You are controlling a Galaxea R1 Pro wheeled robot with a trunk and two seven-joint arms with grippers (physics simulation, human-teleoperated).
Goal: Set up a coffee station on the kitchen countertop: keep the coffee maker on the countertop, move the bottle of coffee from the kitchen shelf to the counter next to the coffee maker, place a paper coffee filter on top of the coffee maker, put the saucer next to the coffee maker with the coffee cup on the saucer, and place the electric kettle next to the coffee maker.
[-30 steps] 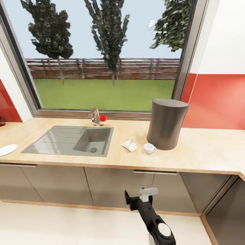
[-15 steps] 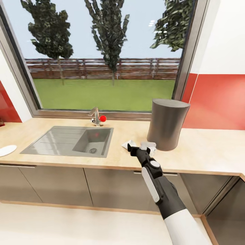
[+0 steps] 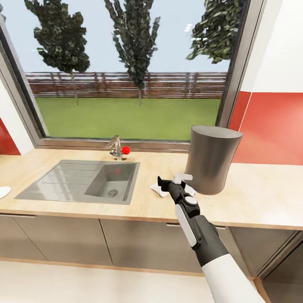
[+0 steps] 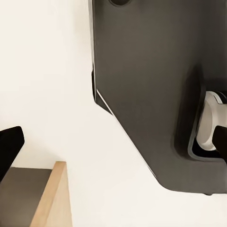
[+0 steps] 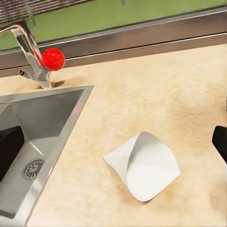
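Paper coffee filter (image 5: pixel 144 170): white folded cone lying on the tabletop (image 3: pixel 252 198) right of the sink (image 3: pixel 80 181), beneath the right gripper (image 3: pixel 173 182) (fingers parted, holding nothing). Likely featherlight, flimsy, easily crushed; pinch its raised edge gently. Farther right stands the coffee maker (image 3: pixel 212 160).

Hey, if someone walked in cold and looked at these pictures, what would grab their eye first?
Probably the tall dark coffee maker on the wooden countertop, under the big window with trees and lawn behind. Next, the right claw, reaching over the counter just left of it, above the white paper coffee filter lying by the steel sink. The red knob on the tap also pops.
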